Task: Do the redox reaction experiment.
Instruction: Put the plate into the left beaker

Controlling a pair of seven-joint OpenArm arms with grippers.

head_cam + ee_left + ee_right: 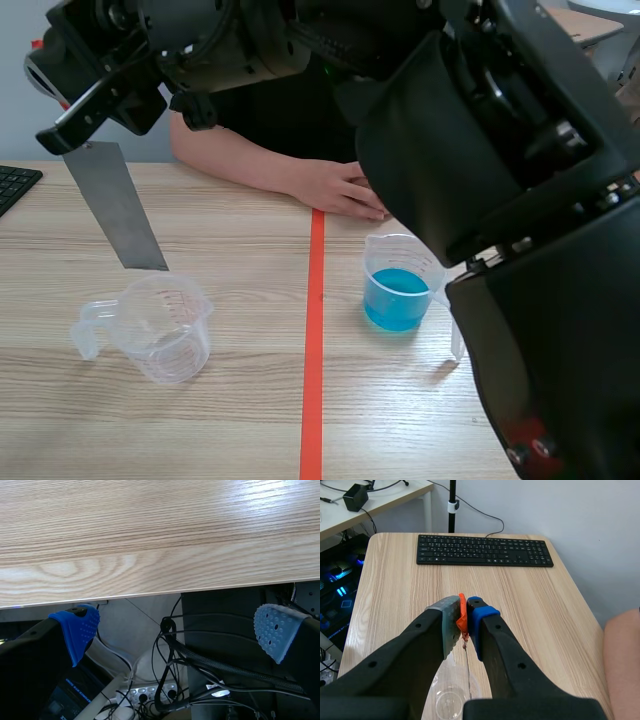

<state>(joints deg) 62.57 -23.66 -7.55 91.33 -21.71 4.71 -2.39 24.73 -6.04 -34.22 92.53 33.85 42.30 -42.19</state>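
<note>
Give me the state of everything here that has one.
metal strip: gripped at its top, hanging tilted over the clear measuring cup.
clear measuring cup: upright, empty.
second measuring cup: upright, partly filled with blue liquid.
right gripper: shut on the metal strip.
left gripper: open, holding nothing.
person's hand: lying flat.

We see a pale wood-grain worktop (250,420) with an orange-red tape line running down its middle toward the far edge. Left of the line stands an empty clear measuring cup (150,325), upright, its handle turned toward the left edge. Just right of the line stands a second clear cup (400,262), partly filled with blue liquid (397,300). A black keyboard (15,185) lies at the left edge. A person's forearm (250,165) rests across the far edge, reaching the line.
</note>
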